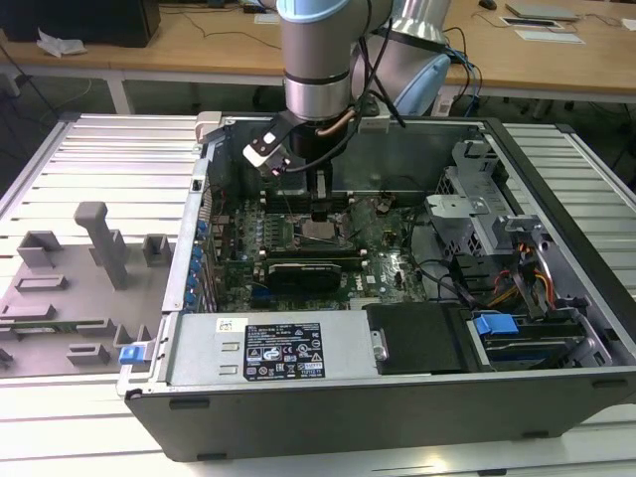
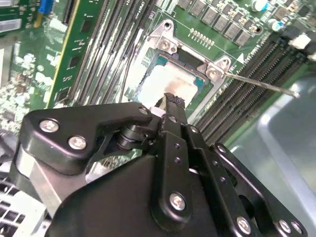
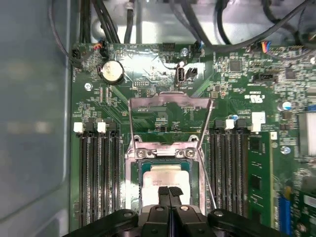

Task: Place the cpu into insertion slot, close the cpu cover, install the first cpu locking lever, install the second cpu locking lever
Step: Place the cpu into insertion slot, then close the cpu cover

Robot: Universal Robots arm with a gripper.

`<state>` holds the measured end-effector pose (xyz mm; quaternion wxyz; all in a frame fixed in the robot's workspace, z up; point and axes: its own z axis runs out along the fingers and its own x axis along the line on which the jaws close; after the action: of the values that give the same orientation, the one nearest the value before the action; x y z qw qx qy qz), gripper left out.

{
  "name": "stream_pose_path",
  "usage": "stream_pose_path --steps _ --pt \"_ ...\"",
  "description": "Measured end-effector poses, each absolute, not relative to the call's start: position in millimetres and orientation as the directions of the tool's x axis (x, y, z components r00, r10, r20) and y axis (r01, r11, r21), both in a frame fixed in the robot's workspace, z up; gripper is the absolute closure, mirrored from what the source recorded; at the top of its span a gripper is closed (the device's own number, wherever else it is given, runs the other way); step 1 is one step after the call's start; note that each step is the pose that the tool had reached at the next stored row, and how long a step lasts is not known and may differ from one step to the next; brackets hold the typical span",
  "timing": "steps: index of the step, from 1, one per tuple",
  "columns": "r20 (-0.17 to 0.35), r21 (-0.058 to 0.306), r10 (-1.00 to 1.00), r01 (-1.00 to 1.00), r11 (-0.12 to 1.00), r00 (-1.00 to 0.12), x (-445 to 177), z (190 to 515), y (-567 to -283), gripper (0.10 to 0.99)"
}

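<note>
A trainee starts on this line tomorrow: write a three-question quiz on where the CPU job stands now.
1. True or false: the thin square grey-metal cover frame is shut over the small flat silver-beige chip.
2. Fill in: the fingertips of the black gripper are ___ (open/shut).
3. The chip lies: A in the black-framed square socket; B on top of the cover frame; C clamped in the gripper.
Key: 1 false; 2 shut; 3 A.
</note>
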<state>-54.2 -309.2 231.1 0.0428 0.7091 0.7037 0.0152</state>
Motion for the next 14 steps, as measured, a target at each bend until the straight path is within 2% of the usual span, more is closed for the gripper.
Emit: stream_pose_path --steps 4,14 --pt "-0.039 0.082 0.999 0.997 -0.006 0.009 -54 251 -309 0.980" --pt "-0.039 0.082 0.999 0.997 -0.006 0.009 -54 253 -309 0.980"
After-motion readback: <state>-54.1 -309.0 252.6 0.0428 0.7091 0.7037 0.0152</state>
